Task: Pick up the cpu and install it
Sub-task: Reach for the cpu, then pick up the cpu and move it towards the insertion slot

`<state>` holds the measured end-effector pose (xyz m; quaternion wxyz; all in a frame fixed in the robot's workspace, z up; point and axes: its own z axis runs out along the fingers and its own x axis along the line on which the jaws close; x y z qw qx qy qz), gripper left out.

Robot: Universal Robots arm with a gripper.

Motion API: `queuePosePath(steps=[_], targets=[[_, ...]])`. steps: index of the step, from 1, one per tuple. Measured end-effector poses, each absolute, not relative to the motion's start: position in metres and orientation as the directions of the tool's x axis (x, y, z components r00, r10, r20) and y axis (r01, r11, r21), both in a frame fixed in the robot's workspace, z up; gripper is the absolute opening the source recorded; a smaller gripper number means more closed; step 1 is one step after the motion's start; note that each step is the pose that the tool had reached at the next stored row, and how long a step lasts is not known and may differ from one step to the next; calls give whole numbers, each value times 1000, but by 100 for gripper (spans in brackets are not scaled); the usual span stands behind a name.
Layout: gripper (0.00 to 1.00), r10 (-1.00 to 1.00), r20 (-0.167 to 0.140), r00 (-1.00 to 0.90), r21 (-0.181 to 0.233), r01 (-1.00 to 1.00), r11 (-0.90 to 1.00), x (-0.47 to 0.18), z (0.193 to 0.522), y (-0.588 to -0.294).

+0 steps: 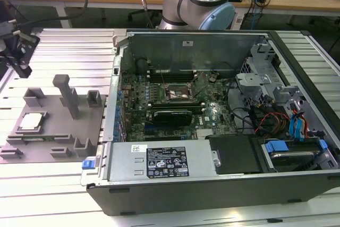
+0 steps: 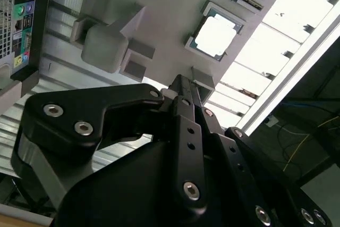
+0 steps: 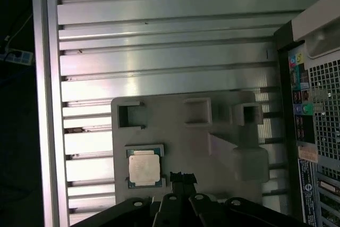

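While the cpu (image 1: 31, 121) lies flat in its tray (image 1: 58, 131) recess beside the case (image 1: 212, 195), your pincer (image 3: 181, 177) hangs near it, pressed together and empty, and the chip looks light, stiff and fragile, best gripped by its edges.

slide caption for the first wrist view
Black gripper near the small silvery square cpu resting in a recess of the flat grey tray

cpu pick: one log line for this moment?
stage: pre-grasp | cpu: in gray tray pocket, not lifted | gripper: over tray, near cpu, not touching it
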<state>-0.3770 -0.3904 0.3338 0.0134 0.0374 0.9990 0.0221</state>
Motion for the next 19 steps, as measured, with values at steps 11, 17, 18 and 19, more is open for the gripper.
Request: queuePosePath(steps=[11,17,18,19], targets=[[11,75,-25,-997,48,74,996,-377,318,-398],[11,75,-25,-997,50,74,996,-377,318,-398],[11,75,-25,-997,50,74,996,-377,318,-398],[11,75,-25,-997,50,74,996,-377,318,-398]])
